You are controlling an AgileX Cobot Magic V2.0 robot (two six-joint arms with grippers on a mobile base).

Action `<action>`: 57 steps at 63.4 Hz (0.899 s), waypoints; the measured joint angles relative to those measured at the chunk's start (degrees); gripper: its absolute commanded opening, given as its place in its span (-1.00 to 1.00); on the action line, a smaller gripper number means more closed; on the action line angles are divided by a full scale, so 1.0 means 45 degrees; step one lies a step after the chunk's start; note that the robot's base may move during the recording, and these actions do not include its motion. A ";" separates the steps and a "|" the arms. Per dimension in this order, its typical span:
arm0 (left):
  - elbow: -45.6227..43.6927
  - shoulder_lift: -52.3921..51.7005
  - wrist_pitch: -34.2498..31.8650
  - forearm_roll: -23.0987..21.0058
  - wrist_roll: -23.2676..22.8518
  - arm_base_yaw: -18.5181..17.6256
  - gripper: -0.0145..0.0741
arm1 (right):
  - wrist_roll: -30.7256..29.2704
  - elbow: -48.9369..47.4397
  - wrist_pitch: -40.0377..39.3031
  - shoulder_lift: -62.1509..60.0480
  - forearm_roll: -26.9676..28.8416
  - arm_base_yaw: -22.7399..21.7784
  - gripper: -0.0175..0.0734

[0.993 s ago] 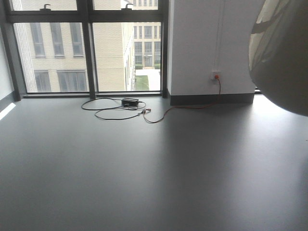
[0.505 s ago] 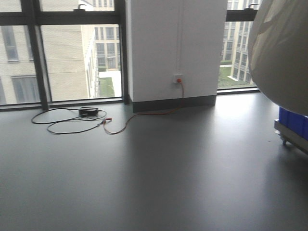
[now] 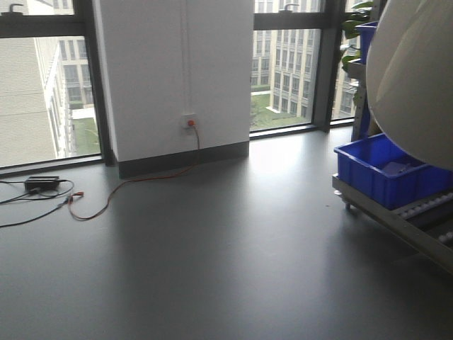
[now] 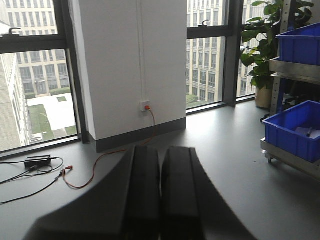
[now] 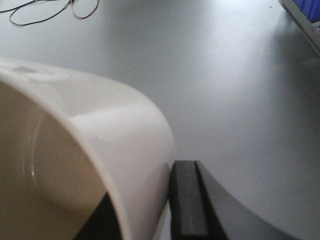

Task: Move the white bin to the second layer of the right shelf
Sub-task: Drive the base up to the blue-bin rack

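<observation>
Gripping the white bin by its rim, the right gripper has one dark finger against the outer wall, and what looks like the other shows as a dark shape inside the mouth, so the jaws are clamped on the plastic wall. The tub hangs tilted above bare grey floor, resting on nothing. In the front view its cream side fills the upper right corner. The left gripper carries nothing: its two fingers are pressed flat together, pointing forward over the floor.

Beyond the arms, at the right edge, stands the rack on castors. Its lowest level shows white rollers and holds a blue crate. Above that, in the left wrist view, a steel ledge carries another blue crate. I take this ledge for the right shelf second layer, though only its end is in view, so I cannot tell whether there is room for the tub. Farther back a potted plant stands by the windows, and an orange cable runs from a wall socket.

As I judge it, the pick-up is done and the carry is under way. What remains is closing on the rack, bringing the tub level with the second layer, setting it on the rails and letting go
</observation>
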 measured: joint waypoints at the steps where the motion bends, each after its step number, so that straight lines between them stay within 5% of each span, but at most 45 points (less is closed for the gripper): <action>1: 0.0000 0.0000 0.0000 0.0000 0.0000 0.0000 -0.48 | 0.0000 0.0000 0.0000 0.0000 0.0000 0.0000 -0.49; 57: 0.0000 0.0000 0.0000 0.0000 0.0000 0.0000 -0.48 | 0.0000 0.0000 0.0000 0.0000 0.0023 0.0000 -0.49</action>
